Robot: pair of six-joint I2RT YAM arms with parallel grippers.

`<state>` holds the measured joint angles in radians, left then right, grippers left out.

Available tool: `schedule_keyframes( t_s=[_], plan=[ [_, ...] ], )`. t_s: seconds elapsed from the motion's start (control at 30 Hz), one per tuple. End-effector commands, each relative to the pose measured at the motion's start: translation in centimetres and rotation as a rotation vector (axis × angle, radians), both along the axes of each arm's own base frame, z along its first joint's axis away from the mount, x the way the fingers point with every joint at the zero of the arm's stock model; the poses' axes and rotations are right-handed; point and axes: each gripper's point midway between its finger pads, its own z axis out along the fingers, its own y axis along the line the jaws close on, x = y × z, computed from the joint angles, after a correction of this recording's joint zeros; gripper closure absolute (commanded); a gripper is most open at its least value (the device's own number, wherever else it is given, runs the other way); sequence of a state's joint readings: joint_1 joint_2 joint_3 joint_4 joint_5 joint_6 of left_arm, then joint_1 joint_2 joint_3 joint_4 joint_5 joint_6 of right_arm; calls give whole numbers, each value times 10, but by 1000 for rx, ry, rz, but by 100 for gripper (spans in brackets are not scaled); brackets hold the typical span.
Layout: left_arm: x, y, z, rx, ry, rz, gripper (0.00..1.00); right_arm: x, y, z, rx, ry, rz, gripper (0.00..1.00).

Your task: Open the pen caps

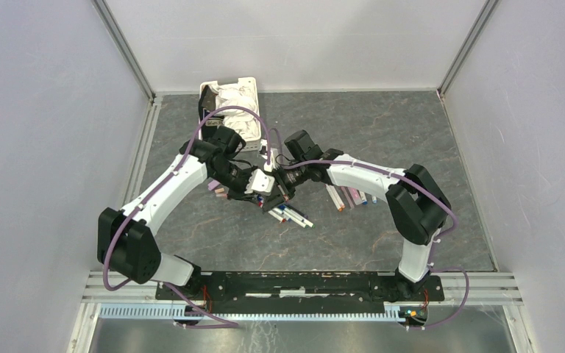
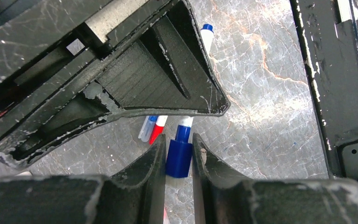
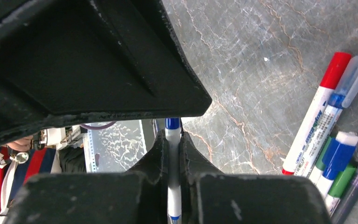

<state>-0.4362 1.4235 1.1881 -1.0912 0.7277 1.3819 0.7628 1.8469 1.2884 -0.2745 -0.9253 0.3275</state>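
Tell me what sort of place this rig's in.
Probably a lab robot test cell: plain panel walls on aluminium framing, a marble-look tabletop, left arm and right arm bolted to a base rail.

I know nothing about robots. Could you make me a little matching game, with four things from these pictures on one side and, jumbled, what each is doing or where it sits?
1. left gripper
2. right gripper
3. white basket
4. red-capped pen

A. at the far edge of the table
B. shut on a white pen barrel
C. lying flat among other pens
D. shut on a blue cap

Pairs: 1-D, 2-B, 3-A, 4-C
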Motion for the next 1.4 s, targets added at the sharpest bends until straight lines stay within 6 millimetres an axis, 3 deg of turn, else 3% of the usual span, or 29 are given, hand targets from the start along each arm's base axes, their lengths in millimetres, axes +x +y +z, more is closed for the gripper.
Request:
schedule_keyframes(
  t_s=[0.0, 0.2, 0.4, 0.47, 0.67, 0.73, 0.8, 0.93, 1.07, 1.23, 1.37],
  plan=[
    [6, 4, 13, 15, -76, 3, 98, 9, 3, 11, 16, -34, -28, 100],
    [45, 48, -9, 271, -202, 67, 98, -1, -27, -4, -42, -15, -41, 100],
    [89, 86, 4, 277, -255, 175, 98, -13, -61, -17, -84, -1, -66, 100],
    [98, 92, 5, 262, -254, 205, 98, -13, -69, -18, -90, -2, -76, 100],
    [104, 95, -18, 258, -235, 245, 98, -9, -88, -21, -129, -26, -108, 100],
    [105, 91, -24, 238, -216, 261, 98, 2, -97, -23, -155, -54, -154, 100],
    [104, 86, -34, 218, -179, 267, 98, 28, -117, -33, -257, -123, -265, 100],
    [106, 77, -53, 178, -105, 315, 95, 90, -188, -55, -565, -273, -592, 100],
    [113, 73, -66, 160, -73, 367, 82, 122, -239, -58, -718, -369, -813, 100],
    [114, 71, -74, 150, -56, 384, 71, 142, -266, -61, -829, -442, -935, 100],
    [113, 70, -77, 150, -38, 391, 63, 147, -268, -68, -840, -444, -955, 100]
  ],
)
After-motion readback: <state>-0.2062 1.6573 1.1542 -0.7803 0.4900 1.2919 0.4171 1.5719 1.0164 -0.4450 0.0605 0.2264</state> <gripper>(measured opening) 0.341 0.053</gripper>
